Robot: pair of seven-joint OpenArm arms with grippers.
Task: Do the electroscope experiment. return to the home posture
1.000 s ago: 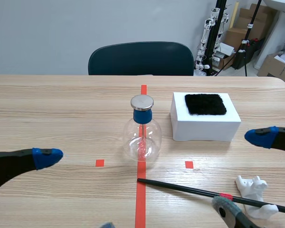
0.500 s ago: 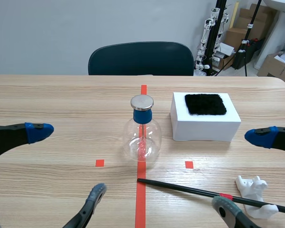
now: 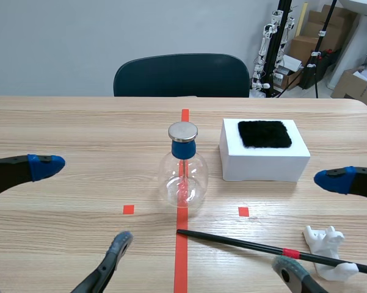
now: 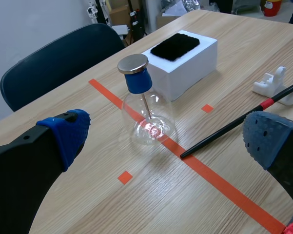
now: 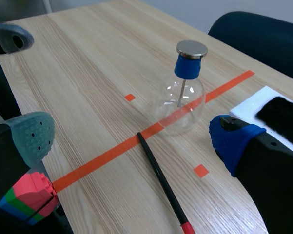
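The electroscope, a clear flask (image 3: 183,177) with a blue stopper and a metal cap, stands on the red centre line. In the left wrist view the flask (image 4: 146,122) is ahead of my left gripper (image 4: 169,139), which is open and holds nothing. A black rod (image 3: 272,248) with a red band lies on the table before the flask, its far end resting on a white stand (image 3: 328,243). My left gripper (image 3: 82,204) sits low at the left. My right gripper (image 3: 312,224) is open and holds nothing, close above the rod's right part. The flask (image 5: 183,102) and rod (image 5: 158,173) lie ahead of my right gripper (image 5: 131,139).
A white box (image 3: 264,160) topped with a black fur pad (image 3: 264,133) stands right of the flask. A dark chair (image 3: 181,74) is behind the far table edge. Cartons and tripods stand at the back right. A finger (image 5: 12,36) of the left gripper shows in the right wrist view.
My left gripper has drawn back to the left; its far finger moved away from the flask and its near finger came into view. The right arm has hardly moved.
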